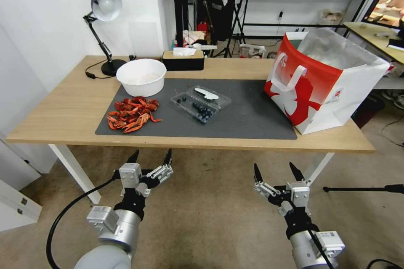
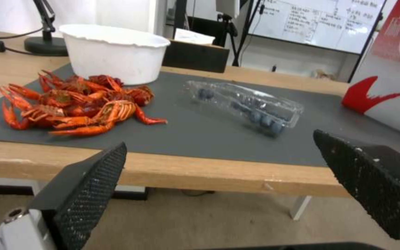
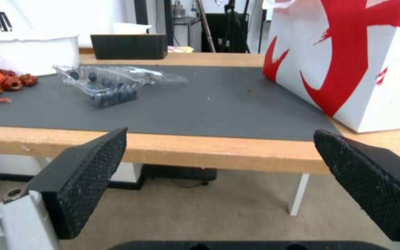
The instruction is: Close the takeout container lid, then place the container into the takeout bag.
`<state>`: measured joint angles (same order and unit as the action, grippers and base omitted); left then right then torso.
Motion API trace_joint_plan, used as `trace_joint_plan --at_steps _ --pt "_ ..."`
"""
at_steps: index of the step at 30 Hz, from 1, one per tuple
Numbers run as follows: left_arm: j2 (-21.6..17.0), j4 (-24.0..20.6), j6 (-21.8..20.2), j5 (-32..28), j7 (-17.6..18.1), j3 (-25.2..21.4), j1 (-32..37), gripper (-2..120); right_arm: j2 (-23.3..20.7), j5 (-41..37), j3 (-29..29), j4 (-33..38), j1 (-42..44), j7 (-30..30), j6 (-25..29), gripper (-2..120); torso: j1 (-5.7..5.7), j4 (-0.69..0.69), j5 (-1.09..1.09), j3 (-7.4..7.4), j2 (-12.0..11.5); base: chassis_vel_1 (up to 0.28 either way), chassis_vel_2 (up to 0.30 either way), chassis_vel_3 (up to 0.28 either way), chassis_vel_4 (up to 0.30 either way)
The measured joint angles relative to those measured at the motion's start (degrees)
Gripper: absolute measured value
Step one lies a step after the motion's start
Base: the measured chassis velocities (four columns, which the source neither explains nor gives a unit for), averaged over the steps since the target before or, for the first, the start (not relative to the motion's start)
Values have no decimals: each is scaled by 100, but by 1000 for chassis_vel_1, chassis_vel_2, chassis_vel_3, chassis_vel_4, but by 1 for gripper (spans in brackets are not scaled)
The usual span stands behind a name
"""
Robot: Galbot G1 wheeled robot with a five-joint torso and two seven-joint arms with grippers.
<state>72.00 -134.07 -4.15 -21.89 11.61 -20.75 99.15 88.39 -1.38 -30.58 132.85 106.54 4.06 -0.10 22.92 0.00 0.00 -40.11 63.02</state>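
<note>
From the head camera, the takeout container (image 1: 197, 108) lay open on a dark mat (image 1: 244, 117) at the middle of the wooden table (image 1: 63, 109), its lid (image 1: 209, 95) folded flat on the far side of the berry tray. It sat well ahead of both grippers, which hovered short of the table's near edge, above the floor. The left gripper (image 1: 150, 157) and right gripper (image 1: 277, 172) each pointed forward with fingers spread and nothing held. The takeout bag (image 1: 324, 80) stood upright at the table's right end. At the left wrist, the container (image 2: 246, 106) lay on the mat beyond the parted fingertips (image 2: 96, 180), beside red crayfish (image 2: 75, 104) and a white bowl (image 2: 114, 52). At the right wrist, the container (image 3: 112, 83) rested far beyond the released fingertips (image 3: 93, 173), well apart from the bag (image 3: 348, 59).
</note>
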Motion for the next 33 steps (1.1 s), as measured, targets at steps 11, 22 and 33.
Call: trace_joint_plan --at_steps 11,22,33 --pt "27 208 163 43 -124 -109 -9 100 -865 -991 -32 -605 -1349 216 -431 100 0 1 1 0 0 0 0 0 0" --pt "-78 416 219 38 -482 -280 -80 100 -1926 -2374 418 -1532 -2820 336 -697 100 0 -1 0 0 0 0 0 0 0" --pt "-152 660 225 28 -717 -383 -113 100 -2195 -2880 1489 -2378 -4263 184 -1129 100 1 0 0 -1 -1 0 0 0 0"
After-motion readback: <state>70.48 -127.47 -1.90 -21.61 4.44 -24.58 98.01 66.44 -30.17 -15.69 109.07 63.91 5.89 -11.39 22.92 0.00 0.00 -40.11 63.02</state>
